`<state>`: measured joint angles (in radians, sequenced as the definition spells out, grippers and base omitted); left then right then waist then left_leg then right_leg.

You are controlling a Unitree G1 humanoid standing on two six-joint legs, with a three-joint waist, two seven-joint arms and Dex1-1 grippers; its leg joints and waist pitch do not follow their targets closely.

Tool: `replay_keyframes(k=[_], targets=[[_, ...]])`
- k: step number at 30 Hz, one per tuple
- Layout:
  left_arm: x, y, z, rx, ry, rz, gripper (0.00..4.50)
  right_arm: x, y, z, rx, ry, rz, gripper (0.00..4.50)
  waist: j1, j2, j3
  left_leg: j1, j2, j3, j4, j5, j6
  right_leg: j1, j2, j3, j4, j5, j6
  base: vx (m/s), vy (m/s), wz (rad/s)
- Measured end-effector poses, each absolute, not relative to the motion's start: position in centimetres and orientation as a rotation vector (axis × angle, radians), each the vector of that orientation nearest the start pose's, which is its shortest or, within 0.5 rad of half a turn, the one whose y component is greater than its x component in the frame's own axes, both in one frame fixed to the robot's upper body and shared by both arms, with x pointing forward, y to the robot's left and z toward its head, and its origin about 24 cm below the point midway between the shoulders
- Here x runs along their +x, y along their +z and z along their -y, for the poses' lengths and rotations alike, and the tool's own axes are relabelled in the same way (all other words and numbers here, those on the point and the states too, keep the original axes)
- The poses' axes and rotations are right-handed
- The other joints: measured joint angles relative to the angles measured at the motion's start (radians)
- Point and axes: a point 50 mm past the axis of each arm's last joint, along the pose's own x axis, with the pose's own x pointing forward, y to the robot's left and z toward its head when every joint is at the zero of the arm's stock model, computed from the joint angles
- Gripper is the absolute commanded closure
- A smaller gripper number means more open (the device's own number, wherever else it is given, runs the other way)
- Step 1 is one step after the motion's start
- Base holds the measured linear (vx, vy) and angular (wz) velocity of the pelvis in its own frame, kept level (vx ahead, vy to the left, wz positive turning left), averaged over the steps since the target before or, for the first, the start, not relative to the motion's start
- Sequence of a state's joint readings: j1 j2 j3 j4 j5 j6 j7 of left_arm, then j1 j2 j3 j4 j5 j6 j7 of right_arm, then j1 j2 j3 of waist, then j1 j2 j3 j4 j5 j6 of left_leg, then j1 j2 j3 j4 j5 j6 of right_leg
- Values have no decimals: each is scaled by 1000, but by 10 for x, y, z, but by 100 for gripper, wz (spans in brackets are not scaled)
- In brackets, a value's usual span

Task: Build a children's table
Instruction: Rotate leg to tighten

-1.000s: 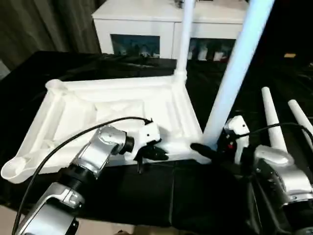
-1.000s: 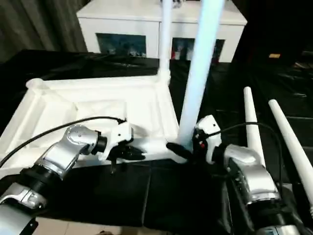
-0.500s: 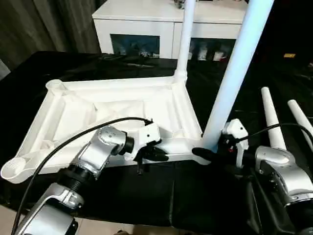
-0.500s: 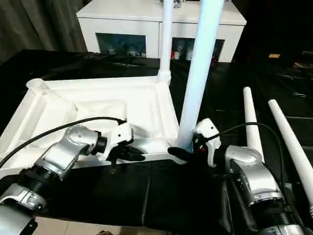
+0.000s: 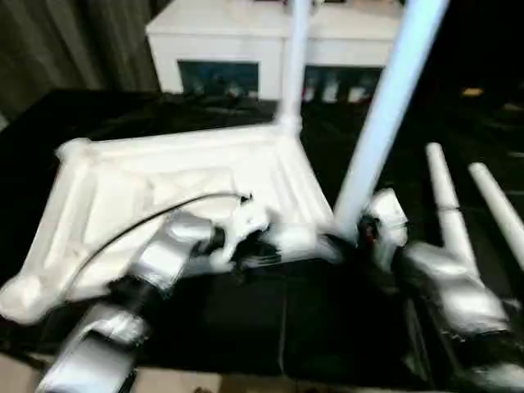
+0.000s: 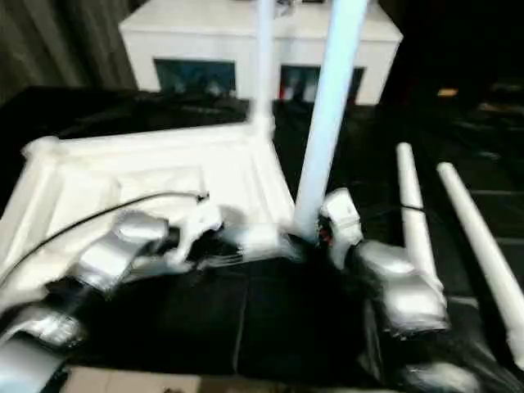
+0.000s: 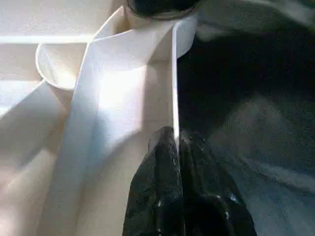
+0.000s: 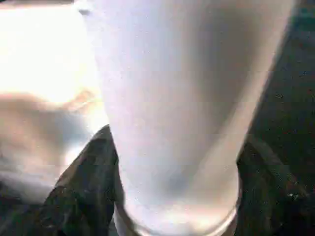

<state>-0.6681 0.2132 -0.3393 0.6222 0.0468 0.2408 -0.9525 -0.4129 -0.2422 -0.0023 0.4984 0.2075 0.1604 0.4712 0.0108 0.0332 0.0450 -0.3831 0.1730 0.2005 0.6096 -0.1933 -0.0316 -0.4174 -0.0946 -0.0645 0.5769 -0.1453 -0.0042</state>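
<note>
My left gripper was pinched tight on the thin near wall of the small white plastic square table top, which lay upside down on the big black-covered work table. My right gripper had its two black fingers wrapped around the bottom of a long white plastic tube leg, right where the leg went down into the round socket at the near right corner. That leg stood up tall and leaned a little. Another white leg stood straight up in the far right corner. Two more white tube legs lay flat on the black cover, just beside my right arm. I judged the table parts to be light, hard and smooth, so they could slip. I thought the best spot to grab a leg was low down near the socket, and the best spot on the top was its stiff rim. The black cover looked soft and a bit wrinkled, so the top could slide on it. Behind the work table stood a white cabinet with glass doors, and a dark curtain hung on the left.
</note>
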Motion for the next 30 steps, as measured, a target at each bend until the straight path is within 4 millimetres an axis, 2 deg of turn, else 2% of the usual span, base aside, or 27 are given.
replay_keyframes(k=[5,8,13,14,15,16,19,23,26,29,30], targets=[[339,48,-55,337,-1065,-455,450,342,33,155,67,197,-249,178,-4,-3,-1,1,0,-1,1,0,0,3,0,0,0,0,0,0,0,0],[343,47,-40,316,-1008,-459,450,351,32,148,68,64,-256,178,-1,-3,-1,0,0,0,1,0,0,4,0,1,-1,0,0,0,0,0],[345,48,-26,322,-993,-438,450,358,34,146,49,-62,-256,178,5,-3,-1,-1,-1,0,0,0,0,5,-1,1,-1,0,1,0,0,0],[345,47,-25,324,-995,-435,450,358,34,145,49,-71,-254,178,6,-3,-1,-1,-1,0,0,0,0,5,-1,1,-1,0,1,0,0,0],[345,47,-25,326,-997,-429,450,358,33,145,49,-77,-249,122,8,-3,-1,-1,-1,0,0,0,0,5,-1,0,-1,0,1,0,0,0],[345,47,-24,330,-999,-424,450,358,34,145,47,-82,-244,108,10,-1,-1,-1,-1,0,0,0,1,5,-1,0,-1,0,1,0,0,0],[348,48,-27,349,-968,-409,450,355,31,135,45,-64,-228,91,5,-1,-1,-1,0,0,-1,0,0,4,-1,-1,-1,0,1,0,0,0],[348,48,-25,359,-981,-392,450,353,32,138,15,-78,-214,57,5,-1,-1,-2,0,0,-2,0,0,3,-1,0,-1,0,1,0,0,0],[347,48,-21,374,-1003,-357,450,348,34,145,-15,-93,-178,46,19,0,-1,-2,0,0,-3,0,0,3,-1,0,-1,0,1,0,0,0],[347,48,-19,394,-1002,-326,450,342,41,148,-25,-87,-133,46,26,1,0,-3,0,0,-5,0,1,2,-1,0,-1,0,1,0,0,0],[347,49,-20,390,-1001,-326,422,339,46,149,-36,-78,-106,41,27,2,0,-3,0,0,-6,0,1,2,-1,0,-1,0,1,0,0,0]])
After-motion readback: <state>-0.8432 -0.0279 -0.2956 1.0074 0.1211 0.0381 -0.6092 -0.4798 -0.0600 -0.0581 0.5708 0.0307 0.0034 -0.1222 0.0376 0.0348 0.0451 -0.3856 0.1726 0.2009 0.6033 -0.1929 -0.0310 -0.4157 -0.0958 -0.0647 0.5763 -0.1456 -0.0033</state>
